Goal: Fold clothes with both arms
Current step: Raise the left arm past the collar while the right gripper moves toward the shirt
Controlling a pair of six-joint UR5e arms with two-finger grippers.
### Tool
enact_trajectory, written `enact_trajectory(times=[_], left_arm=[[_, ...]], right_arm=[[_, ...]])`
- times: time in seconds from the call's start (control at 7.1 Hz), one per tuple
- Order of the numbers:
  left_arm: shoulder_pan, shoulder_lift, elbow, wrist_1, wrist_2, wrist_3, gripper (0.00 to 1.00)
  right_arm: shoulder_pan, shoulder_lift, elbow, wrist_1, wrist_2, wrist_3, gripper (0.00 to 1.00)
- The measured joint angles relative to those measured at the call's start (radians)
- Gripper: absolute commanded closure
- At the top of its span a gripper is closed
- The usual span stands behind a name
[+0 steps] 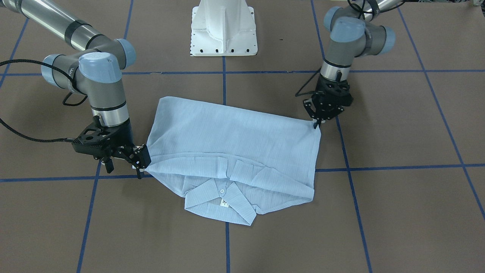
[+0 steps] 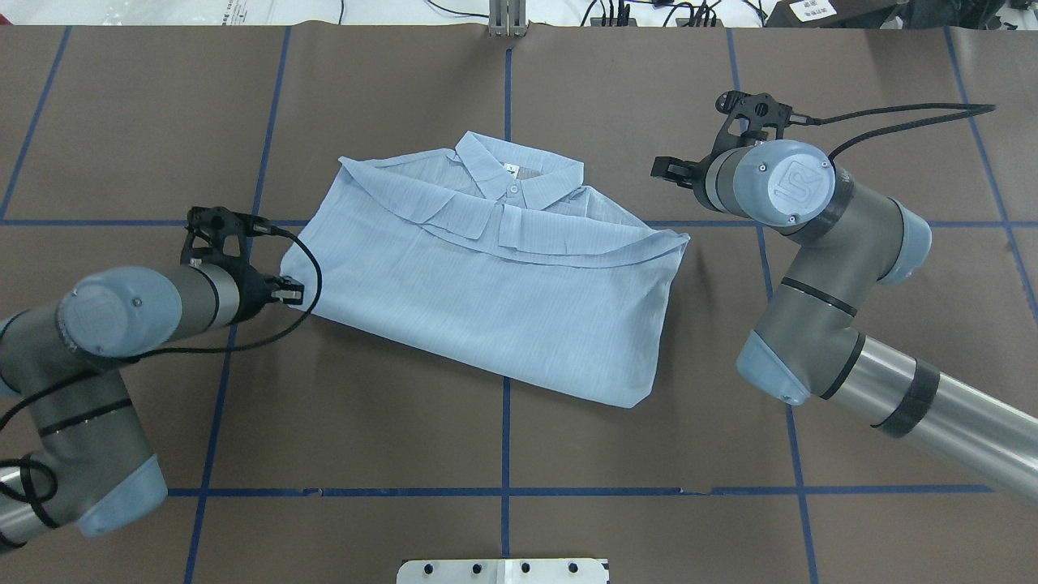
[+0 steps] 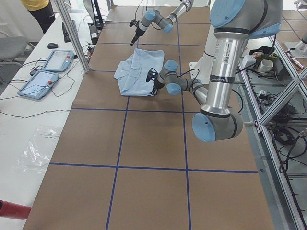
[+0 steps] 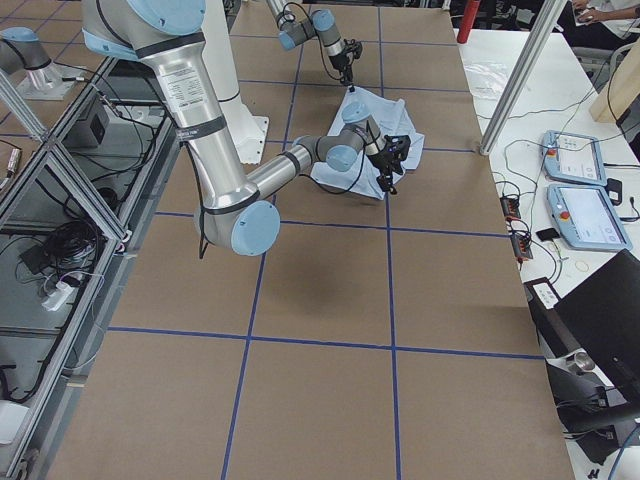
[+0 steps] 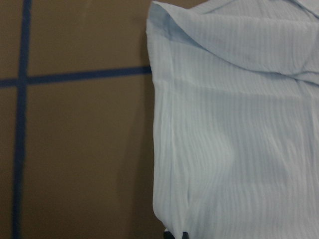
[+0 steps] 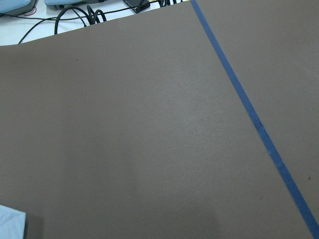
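Observation:
The pale blue shirt (image 1: 235,140) lies folded flat in the middle of the brown table, its collar (image 2: 515,174) and neck label on the side away from the robot. My left gripper (image 1: 316,123) is low at the shirt's corner nearest it, fingers closed on the fabric edge. In the overhead view the same gripper (image 2: 293,290) touches the shirt (image 2: 503,300), and its dark fingertips (image 5: 175,235) show at the cloth's rim. My right gripper (image 1: 125,167) stands open beside the opposite corner, its fingers clear of the fabric. Its wrist view shows only a scrap of shirt (image 6: 10,221).
Blue tape lines (image 1: 398,167) mark a grid on the brown mat. The white pedestal base (image 1: 223,30) stands at the robot's edge. Cables run along the far edge (image 2: 616,12). A side bench holds tablets (image 3: 48,72), with a person standing beyond it.

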Motion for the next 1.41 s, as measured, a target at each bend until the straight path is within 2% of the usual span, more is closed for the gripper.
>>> enact_trajectory(times=[0.14,0.42,0.7,0.85,0.99,1.13,1.27,1.41], left_arm=[[-0.091,-0.073,0.112,-0.004,0.0,0.071,1.0],[-0.229,-0.307,0.432,-0.061,0.001,0.139,1.0],[-0.286,-0.519,0.707,-0.158,0.002,0.141,1.0],[-0.294,-0.595,0.801,-0.213,0.0,0.123,0.54],[-0.299,-0.631,0.86,-0.272,-0.004,0.103,0.01],[-0.304,-0.632,0.878,-0.304,-0.007,0.111,0.0],[-0.308,-0.604,0.847,-0.317,-0.024,0.138,0.0],[-0.311,-0.549,0.773,-0.323,-0.072,0.16,0.0]], right_arm=[[-0.001,0.001,0.0,0.0,0.0,0.001,0.0],[-0.003,0.003,0.001,0.001,0.0,0.002,0.0],[-0.005,0.006,0.005,0.001,0.0,0.007,0.0],[-0.006,0.008,0.008,0.001,0.0,0.011,0.0],[-0.007,0.012,0.009,0.002,0.0,0.013,0.0],[-0.01,0.021,0.008,0.001,0.0,0.014,0.0],[-0.014,0.045,-0.001,-0.002,-0.001,0.02,0.01],[-0.02,0.105,-0.043,-0.009,-0.003,0.064,0.04]])
